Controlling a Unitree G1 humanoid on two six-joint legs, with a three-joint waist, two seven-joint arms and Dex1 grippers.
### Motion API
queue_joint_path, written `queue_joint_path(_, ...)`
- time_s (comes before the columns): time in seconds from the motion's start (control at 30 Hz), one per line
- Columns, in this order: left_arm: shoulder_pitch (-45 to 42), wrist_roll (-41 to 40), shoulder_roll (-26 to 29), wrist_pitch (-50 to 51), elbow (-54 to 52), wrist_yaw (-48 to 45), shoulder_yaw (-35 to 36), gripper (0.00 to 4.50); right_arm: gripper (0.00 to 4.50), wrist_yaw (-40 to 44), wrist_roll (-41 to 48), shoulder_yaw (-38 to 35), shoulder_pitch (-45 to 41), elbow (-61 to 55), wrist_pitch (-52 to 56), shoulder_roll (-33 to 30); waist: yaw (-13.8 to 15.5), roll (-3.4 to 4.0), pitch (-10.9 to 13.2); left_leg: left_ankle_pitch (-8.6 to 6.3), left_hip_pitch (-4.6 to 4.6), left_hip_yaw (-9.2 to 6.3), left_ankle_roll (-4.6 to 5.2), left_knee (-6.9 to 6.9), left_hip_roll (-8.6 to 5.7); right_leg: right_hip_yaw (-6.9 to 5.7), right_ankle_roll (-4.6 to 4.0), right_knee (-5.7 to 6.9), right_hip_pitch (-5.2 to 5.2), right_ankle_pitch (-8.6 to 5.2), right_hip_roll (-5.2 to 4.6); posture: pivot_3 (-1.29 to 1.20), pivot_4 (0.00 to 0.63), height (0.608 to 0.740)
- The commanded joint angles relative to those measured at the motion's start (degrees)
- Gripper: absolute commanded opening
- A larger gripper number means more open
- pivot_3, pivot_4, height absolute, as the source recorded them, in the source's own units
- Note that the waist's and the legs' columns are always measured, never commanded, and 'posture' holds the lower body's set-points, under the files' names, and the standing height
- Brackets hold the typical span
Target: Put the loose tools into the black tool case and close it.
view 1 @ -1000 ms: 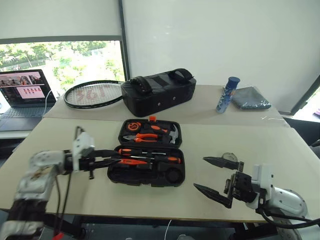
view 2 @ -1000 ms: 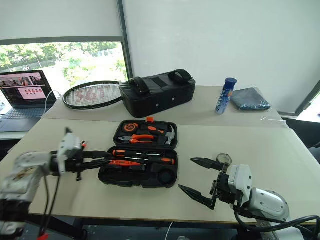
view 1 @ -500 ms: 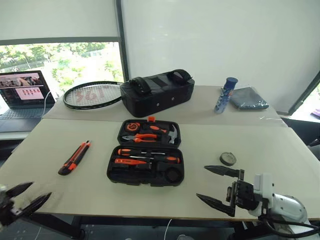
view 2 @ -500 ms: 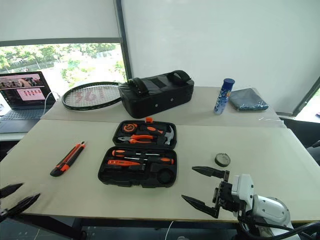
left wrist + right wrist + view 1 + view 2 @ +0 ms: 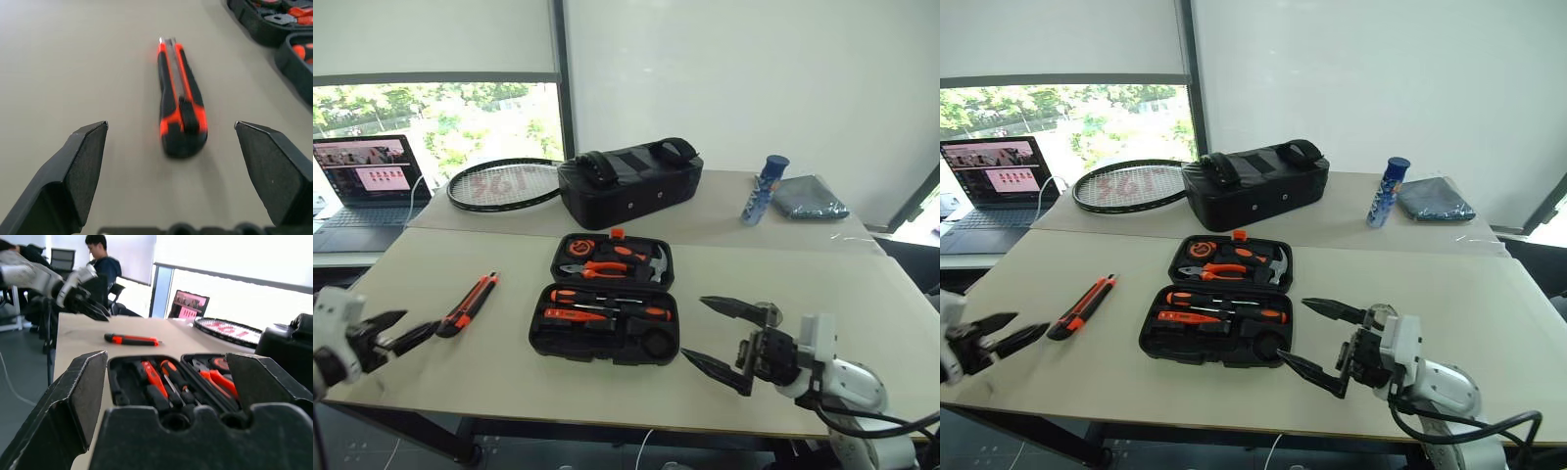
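Matt beige table [image 5: 460, 362], black hard-plastic tool case [image 5: 603, 339], rubbery orange-black utility knife [image 5: 179, 115], soft fabric bag [image 5: 628, 186].

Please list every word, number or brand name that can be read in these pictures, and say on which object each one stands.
"361": red characters on the strings of the racket; they seem to read so, but not with certainty.
Blue bottle: print on the label, too small to read.
Laptop: pictures and text on its screen, too small to read.
Black tool case, utility knife and black bag: no readable marking.
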Motion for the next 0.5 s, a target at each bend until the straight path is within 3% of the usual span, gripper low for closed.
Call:
queue_joint_path(0.03, -6.4, 3.7, 1.2, 2.2, 4.5, 0.7, -6.4, 4.47, 4.5, -1.0, 0.0, 0.2, -0.1, -2.1, -0.3, 0.3, -0.4, 0.0, 0.0, 0.0, -0.05, 0.01, 0.0, -0.01, 0.0, 0.01, -0.02, 0.0, -0.05, 0.01, 0.0, 0.0, 0.15, 0.74)
queue_joint_path(0.17, -15.2, 9.0, 1.1, 2.7, 12.2, 2.8, -13.2, 4.47, 4.5, -1.2, -0.8, 0.4, 0.7, -2.2, -1.1, 0.5, -0.9, -0.01, 0.0, -0.03, -0.22, -0.06, -0.02, -0.02, 0.0, -0.04, -0.04, 0.0, -0.2, 0.02, 0.04, 0.0, 0.15, 0.74)
queue_joint_path(0.33, -19.1, 12.1, 0.1, 1.7, 16.8, 2.4, -17.1, 4.47, 4.5, -1.4, -1.2, 0.2, 2.2, -2.3, -1.6, 0.4, -1.1, -0.01, 0.0, -0.03, -0.21, -0.05, -0.02, -0.02, -0.01, -0.02, -0.04, 0.01, -0.16, 0.02, 0.03, 0.0, 0.15, 0.74)
queue_joint_path(0.37, -19.3, 12.1, -0.2, 1.3, 17.0, 1.7, -17.4, 3.95, 4.5, -1.5, -1.3, 0.3, 2.5, -2.4, -1.6, 0.4, -1.0, 0.0, 0.0, -0.03, -0.21, -0.06, -0.02, -0.02, 0.0, -0.03, -0.03, 0.01, -0.16, 0.02, 0.03, 0.0, 0.15, 0.74)
queue_joint_path(0.43, -19.5, 12.0, -0.6, 1.4, 17.4, 1.0, -17.6, 3.53, 4.5, -1.5, -1.4, 0.4, 2.9, -2.5, -1.6, 0.4, -1.0, 0.0, 0.0, -0.02, -0.17, -0.07, -0.02, -0.02, -0.01, -0.03, -0.04, 0.02, -0.13, 0.02, 0.03, 0.0, 0.15, 0.74)
queue_joint_path(0.5, -19.2, 11.8, -0.2, 1.2, 17.4, -0.5, -17.6, 2.77, 4.5, -1.5, -1.5, 0.5, 3.4, -2.6, -1.7, 0.4, -1.0, 0.0, 0.0, -0.02, -0.17, -0.06, -0.02, -0.02, -0.01, -0.03, -0.03, 0.02, -0.12, 0.02, 0.02, 0.0, 0.15, 0.74)
